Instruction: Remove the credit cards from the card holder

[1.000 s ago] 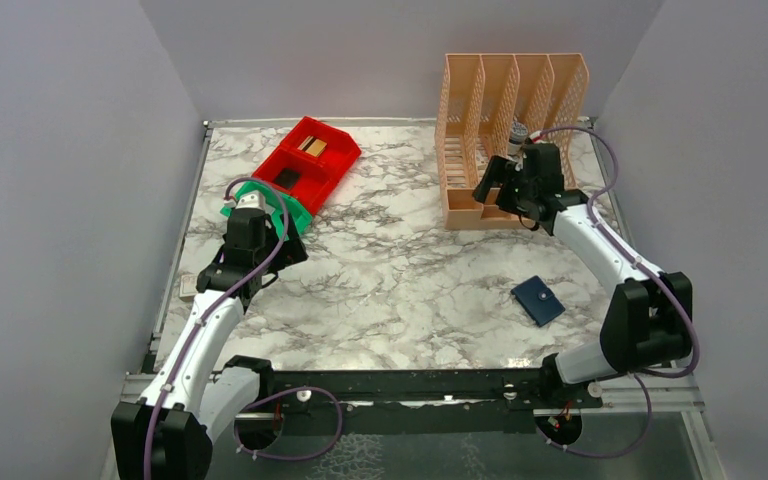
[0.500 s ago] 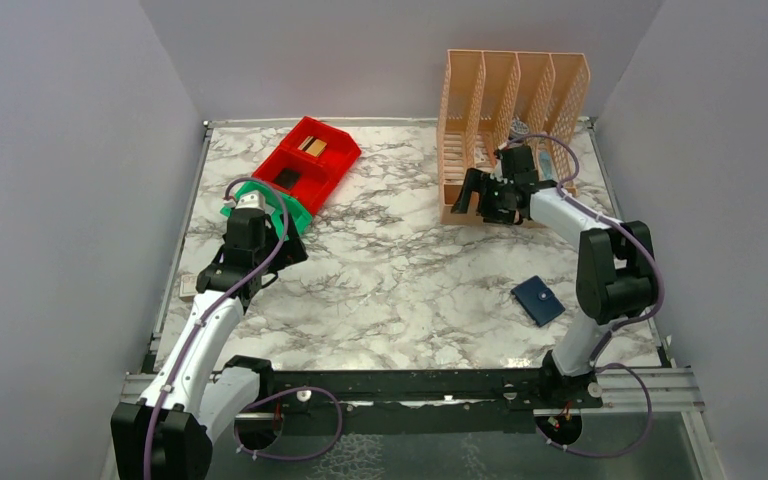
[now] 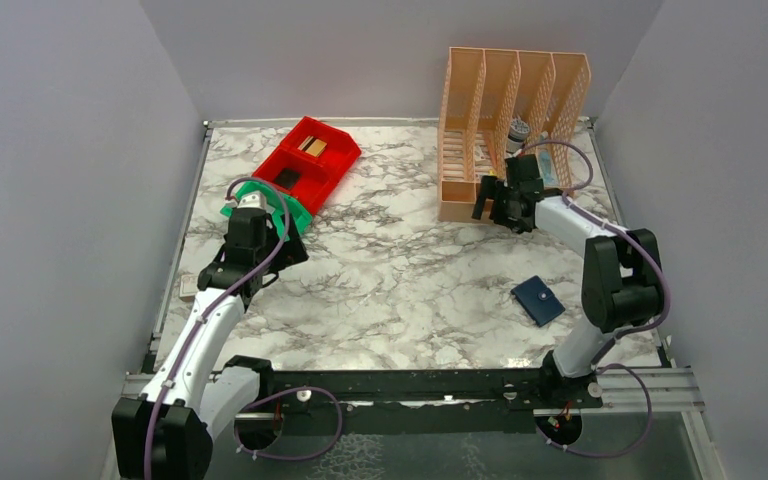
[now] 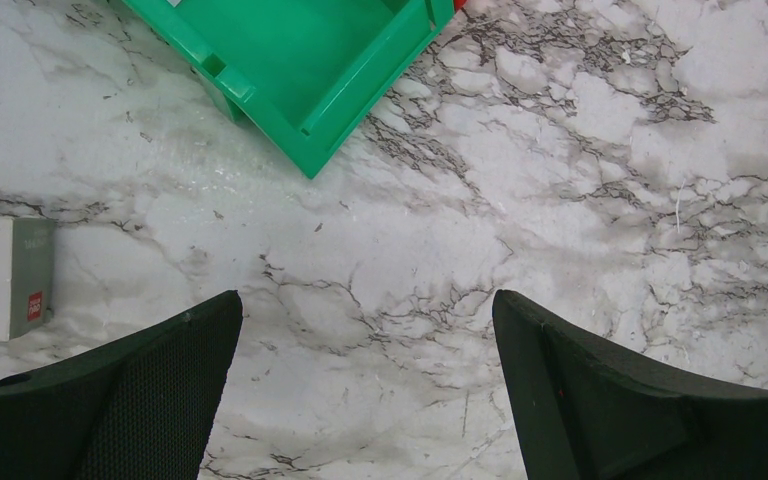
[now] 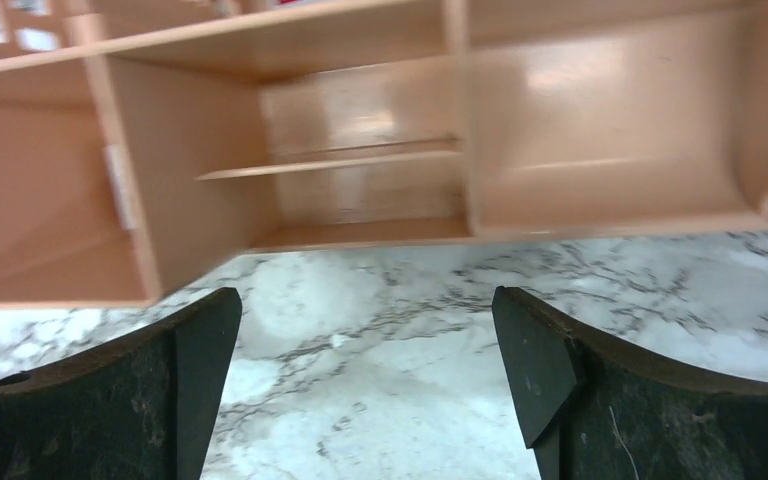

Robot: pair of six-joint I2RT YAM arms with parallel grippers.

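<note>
We see our left hand (image 4: 365, 305) and right hand (image 5: 365, 300) spread wide, empty; the flat, perhaps leather card holder (image 3: 539, 299) lies closed on the marbled desk (image 3: 400, 280).

Plain pale lilac-grey walls (image 3: 60, 150) stand left, behind and right of a white, grey-veined marble-patterned tabletop (image 3: 400, 280); a black metal rail (image 3: 420, 384) lines its near edge.
</note>
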